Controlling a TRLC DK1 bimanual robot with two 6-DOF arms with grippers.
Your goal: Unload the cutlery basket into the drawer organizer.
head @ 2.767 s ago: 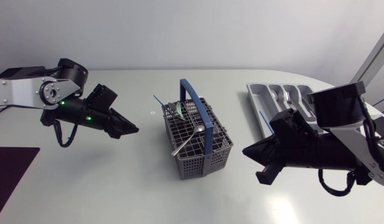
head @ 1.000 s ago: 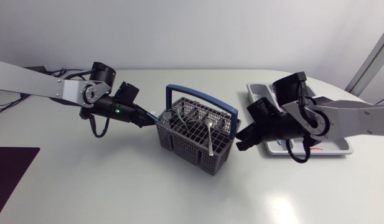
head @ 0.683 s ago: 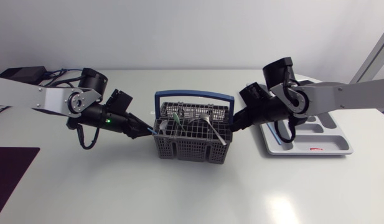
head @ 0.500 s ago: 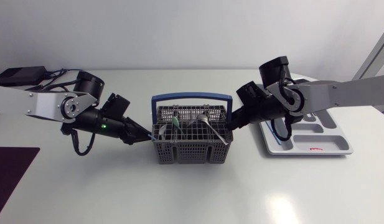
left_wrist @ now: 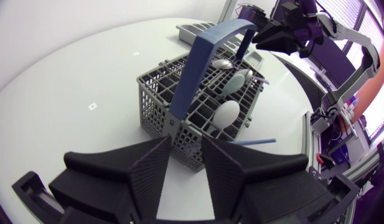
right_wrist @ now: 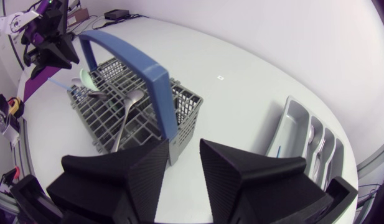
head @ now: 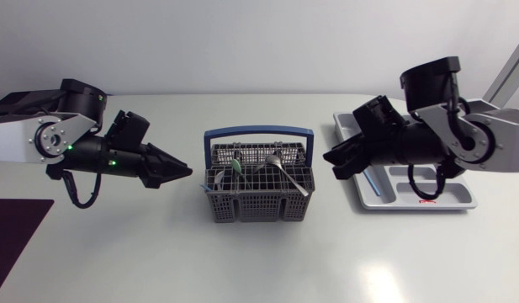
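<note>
Head view: glossy white counter (head: 242, 261), dark purple mat (head: 15, 227) at its left corner. Cutlery basket (head: 257, 195) stands mid-counter, drawer organizer (head: 452, 200) to its right. Your left fingers (head: 166, 167) and right fingers (head: 347, 156) flank the basket, narrowly parted, holding nothing.

Left gripper (head: 182, 172) and right gripper (head: 330, 160) back off from the cutlery basket (head: 257, 200) ends. Both now apart from it. Basket ends up turned square-on.

The cutlery basket (head: 257, 206) stands between the left gripper (head: 187, 172) and the right gripper (head: 330, 162), touching neither.
</note>
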